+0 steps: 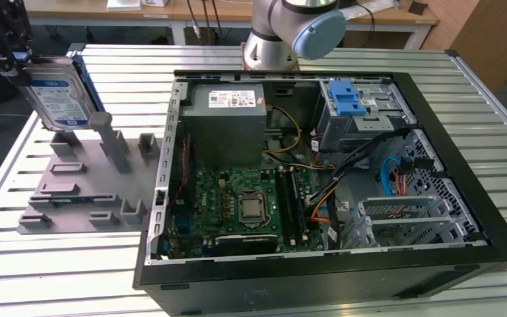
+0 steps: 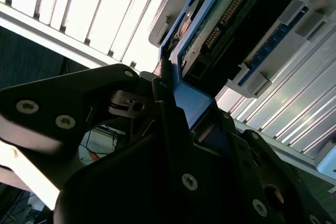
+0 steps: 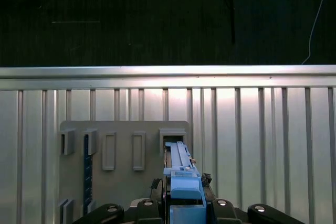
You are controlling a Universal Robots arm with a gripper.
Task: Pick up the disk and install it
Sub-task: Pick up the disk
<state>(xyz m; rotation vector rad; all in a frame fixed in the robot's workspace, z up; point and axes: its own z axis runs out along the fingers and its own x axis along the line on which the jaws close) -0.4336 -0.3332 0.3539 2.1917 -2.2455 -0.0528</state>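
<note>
So the gripper [image 1: 16, 59] is clamped shut on the upper end of the disk [image 1: 60, 92], squeezing it across the blue side rail [image 3: 181, 179]. The disk hangs upright over the grey holder plate [image 1: 77, 198], at the plate's far end in the exterior view. I can't tell if its lower edge is fully out of the plate's slot or just touching it.

What worries me is that it's only pinched at one end, so all the weight dangles below the grip. With any quick swing I'd guess it pivots or slips. If the lower edge isn't clear, a sideways move could snag it on the tall post [image 1: 108, 139] just beside it on the plate and yank it crooked.

The drive cage [image 1: 359, 109] with the blue latch sits inside the computer case [image 1: 324, 274], well apart from the plate toward the exterior view's right, and there are loose cables [image 1: 385, 175] near it. A tilted disk probably jams at the cage mouth or hooks a cable. The bare circuit board [image 2: 210, 24] is exposed too, so scraping it on sheet metal wouldn't be great.
</note>
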